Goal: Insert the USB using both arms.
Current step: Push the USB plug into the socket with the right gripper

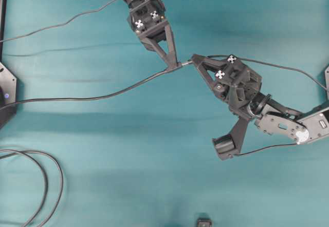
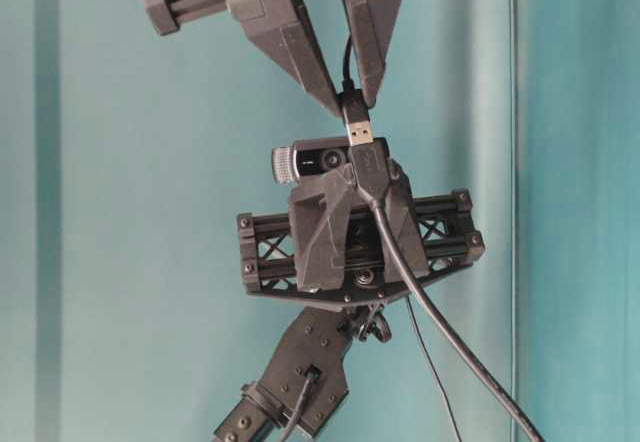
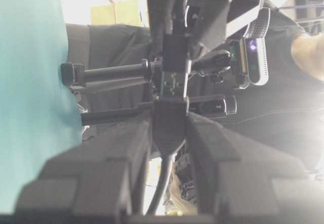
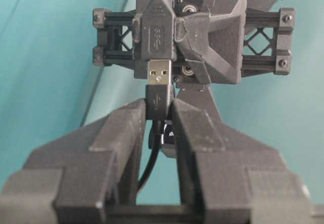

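Fingers point(image 4: 121, 127) of the right gripper point(image 4: 159, 107) are clamped on the dark body of the USB point(image 4: 159, 77), one at each side. The silvery tip is left bare and is pointed straight at the socket point(image 4: 154, 36). Tip and socket mouth are seen touching and in line; whether the tip is inside at all cannot be told. The socket is pinched between the fingers point(image 3: 121, 148) of the left gripper point(image 1: 172, 65), with its thick cable point(image 1: 92, 97) trailing away to the left over the table point(image 1: 128, 150). A thinner cable point(image 1: 288, 69) is led from the USB back along the right arm. Both ends are held up off the table, with the two grippers tip to tip near the middle of the overhead view. Well apart, a looped cable point(image 1: 49, 186) is seen at the lower left and a small block point(image 1: 204, 222) at the bottom edge.
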Motion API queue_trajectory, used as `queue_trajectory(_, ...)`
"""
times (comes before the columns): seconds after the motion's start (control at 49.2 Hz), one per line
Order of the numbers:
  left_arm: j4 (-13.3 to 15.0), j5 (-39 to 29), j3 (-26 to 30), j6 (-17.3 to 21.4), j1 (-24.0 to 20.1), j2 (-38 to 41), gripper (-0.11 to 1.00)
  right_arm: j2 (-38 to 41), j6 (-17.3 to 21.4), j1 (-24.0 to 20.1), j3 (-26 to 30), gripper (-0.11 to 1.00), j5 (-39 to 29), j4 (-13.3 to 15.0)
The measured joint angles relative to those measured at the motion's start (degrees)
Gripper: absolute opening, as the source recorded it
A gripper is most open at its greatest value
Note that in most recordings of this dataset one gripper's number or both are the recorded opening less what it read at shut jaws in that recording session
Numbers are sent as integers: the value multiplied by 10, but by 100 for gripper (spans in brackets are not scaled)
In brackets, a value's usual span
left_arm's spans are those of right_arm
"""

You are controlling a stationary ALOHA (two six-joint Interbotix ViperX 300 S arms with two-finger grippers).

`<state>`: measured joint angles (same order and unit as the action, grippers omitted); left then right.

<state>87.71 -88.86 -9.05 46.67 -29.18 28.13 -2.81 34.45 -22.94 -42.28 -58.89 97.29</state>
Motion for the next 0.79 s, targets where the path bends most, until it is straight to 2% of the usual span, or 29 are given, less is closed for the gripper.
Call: queue_trajectory(0.793, -2, -6, 17, 0, 6, 5, 26, 23, 0, 2, 22, 19, 9, 0)
